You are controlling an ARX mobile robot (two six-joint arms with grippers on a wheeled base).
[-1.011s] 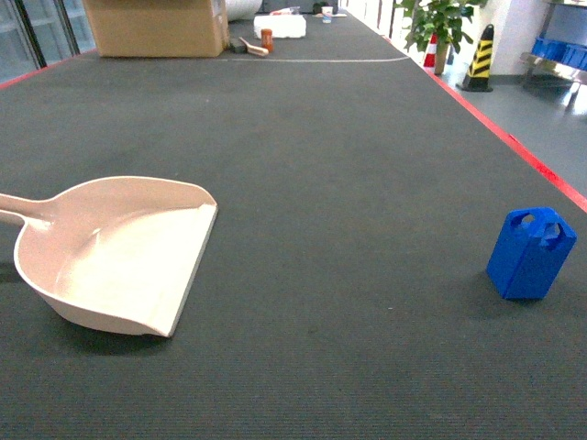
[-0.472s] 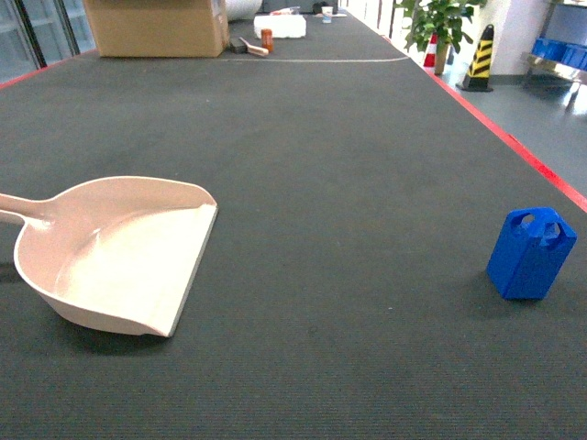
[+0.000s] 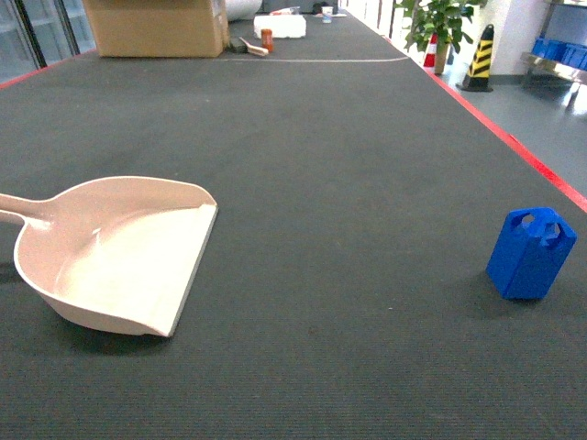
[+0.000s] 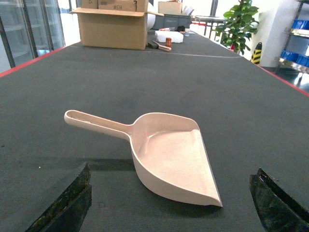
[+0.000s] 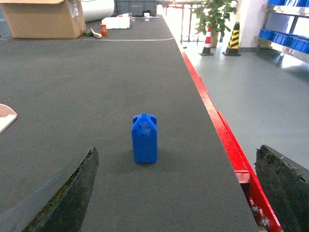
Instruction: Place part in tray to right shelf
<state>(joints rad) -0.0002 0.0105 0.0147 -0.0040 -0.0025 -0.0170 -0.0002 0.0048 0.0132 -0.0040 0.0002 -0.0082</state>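
Observation:
The part (image 3: 530,253) is a small bright-blue jug-shaped block standing upright near the table's right edge; the right wrist view shows the part (image 5: 144,137) ahead of my right gripper (image 5: 181,193), which is open and empty. The tray (image 3: 119,252), a beige dustpan-like scoop, lies at the left with its flat lip facing right. In the left wrist view the tray (image 4: 164,152) sits just beyond my left gripper (image 4: 169,203), also open and empty. Neither gripper shows in the head view. The right shelf (image 5: 285,41), a steel rack with blue crates, stands far off to the right.
The dark mat table (image 3: 348,165) has a red edge (image 5: 217,125) on its right, with floor beyond. A cardboard box (image 3: 156,26), a white box (image 3: 280,25) and small items sit at the far end. A potted plant (image 3: 440,27) and a striped cone (image 3: 479,60) stand on the floor.

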